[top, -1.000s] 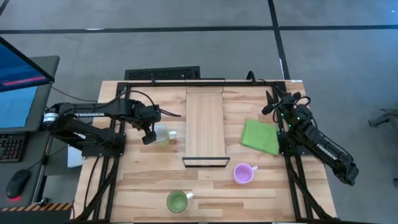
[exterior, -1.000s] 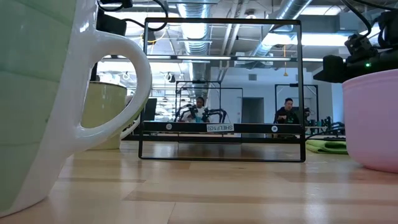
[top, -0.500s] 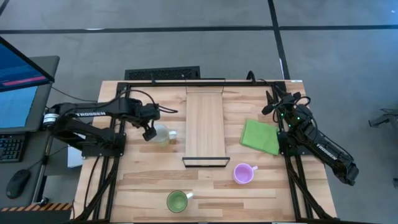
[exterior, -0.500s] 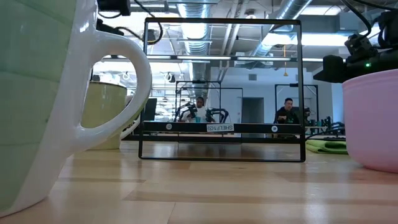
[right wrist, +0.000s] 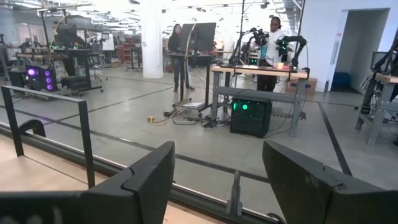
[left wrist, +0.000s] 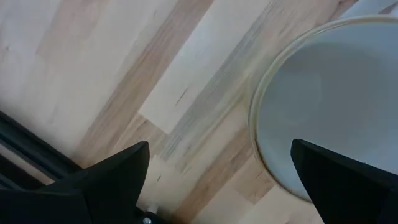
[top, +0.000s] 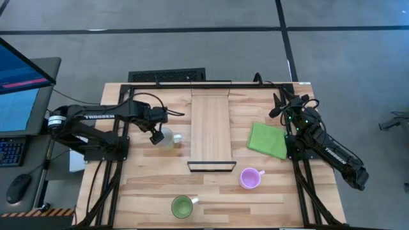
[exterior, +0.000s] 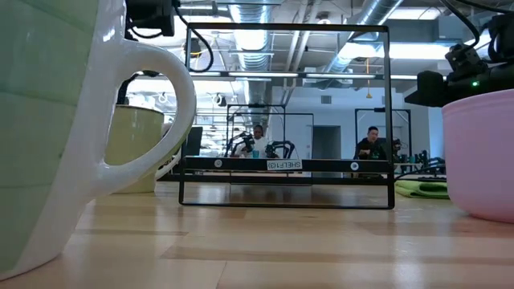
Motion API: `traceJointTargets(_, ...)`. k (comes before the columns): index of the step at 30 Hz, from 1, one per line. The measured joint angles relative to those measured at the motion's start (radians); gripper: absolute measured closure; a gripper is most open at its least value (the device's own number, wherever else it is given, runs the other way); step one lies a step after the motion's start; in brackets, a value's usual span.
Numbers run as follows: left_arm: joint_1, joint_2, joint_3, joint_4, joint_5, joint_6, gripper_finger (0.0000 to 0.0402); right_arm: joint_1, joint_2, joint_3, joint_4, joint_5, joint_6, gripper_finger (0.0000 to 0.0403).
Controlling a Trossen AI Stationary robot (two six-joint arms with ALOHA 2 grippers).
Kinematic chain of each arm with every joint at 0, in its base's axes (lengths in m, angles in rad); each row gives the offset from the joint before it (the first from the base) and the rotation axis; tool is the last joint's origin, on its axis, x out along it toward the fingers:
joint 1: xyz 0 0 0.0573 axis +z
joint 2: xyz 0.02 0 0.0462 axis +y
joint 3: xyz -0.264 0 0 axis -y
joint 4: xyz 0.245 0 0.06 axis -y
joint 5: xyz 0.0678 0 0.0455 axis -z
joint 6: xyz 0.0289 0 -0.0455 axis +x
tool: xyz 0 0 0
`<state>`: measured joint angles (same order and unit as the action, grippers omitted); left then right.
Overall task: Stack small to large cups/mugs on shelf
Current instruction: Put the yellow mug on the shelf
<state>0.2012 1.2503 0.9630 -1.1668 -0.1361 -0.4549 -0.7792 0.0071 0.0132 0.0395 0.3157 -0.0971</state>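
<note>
- The left gripper [left wrist: 217, 168] has its fingers spread wide, holding nothing; only its wrist view shows the white mug's [left wrist: 329, 106] rim between them.
- From above, the white mug [top: 167, 138] stands just beside the shelf [top: 210, 131].
- The right gripper [right wrist: 217, 180] waits with fingers parted, empty.

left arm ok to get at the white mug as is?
Probably yes. The left gripper hangs open right over the white mug, whose rim sits between its fingers with nothing in the way.
</note>
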Motion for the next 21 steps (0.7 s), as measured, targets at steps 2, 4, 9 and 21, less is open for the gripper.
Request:
traceJointTargets(2,0.000,0.023,0.000,0.001,0.014,-0.014,0.0018,0.000,0.000,0.000,0.000,0.000,-0.003,0.0135)
traceJointTargets(4,0.000,0.036,0.000,0.005,0.021,-0.022,0.0018,0.000,0.000,0.000,0.000,0.000,-0.008,0.0135)
traceJointTargets(9,0.013,0.043,0.000,0.048,0.024,-0.017,0.0018,-0.002,0.000,0.000,0.000,0.000,-0.009,0.0135)
traceJointTargets(21,0.024,0.043,0.003,0.067,0.023,0.045,0.0018,-0.002,0.000,0.000,0.000,0.000,-0.016,0.0135)
